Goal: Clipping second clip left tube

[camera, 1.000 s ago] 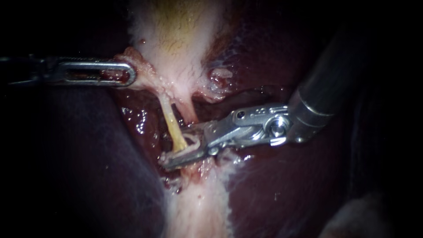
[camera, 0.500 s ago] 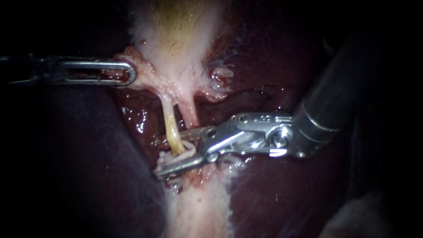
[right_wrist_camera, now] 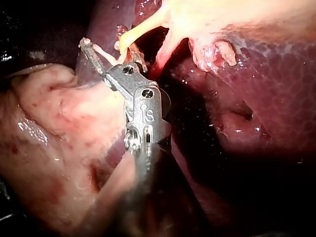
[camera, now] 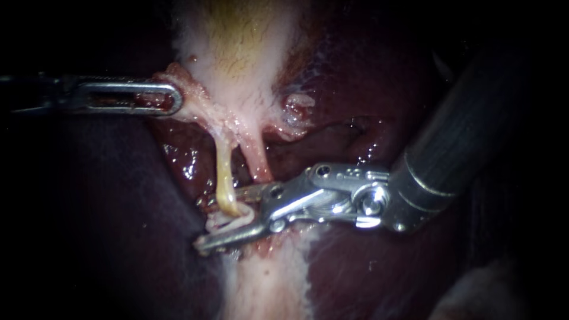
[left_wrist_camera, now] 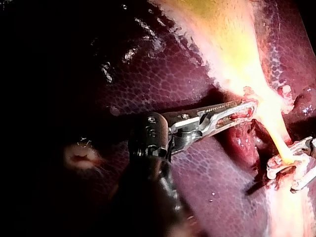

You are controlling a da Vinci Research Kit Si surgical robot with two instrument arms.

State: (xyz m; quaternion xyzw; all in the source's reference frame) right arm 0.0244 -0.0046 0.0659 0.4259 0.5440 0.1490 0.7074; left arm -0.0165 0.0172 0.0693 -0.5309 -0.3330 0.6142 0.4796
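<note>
Yellow left tube (camera: 224, 178) runs nearward from the gallbladder (camera: 237, 53), passing between my right instrument's (camera: 216, 220) parted jaws beside a white clip (camera: 237, 220); my left instrument (camera: 172, 98) clenches the gallbladder's edge, far left.

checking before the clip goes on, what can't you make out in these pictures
- Lower end of the left tube: endoscope view, hidden behind the tip of the right instrument.
- White loop at that tip: clip or tissue, too small to tell in any view.
- Shaft of the left instrument: endoscope view, lost in darkness back from the gallbladder edge it holds.
- Right instrument's shaft: right wrist view, blurred near the camera.
</note>
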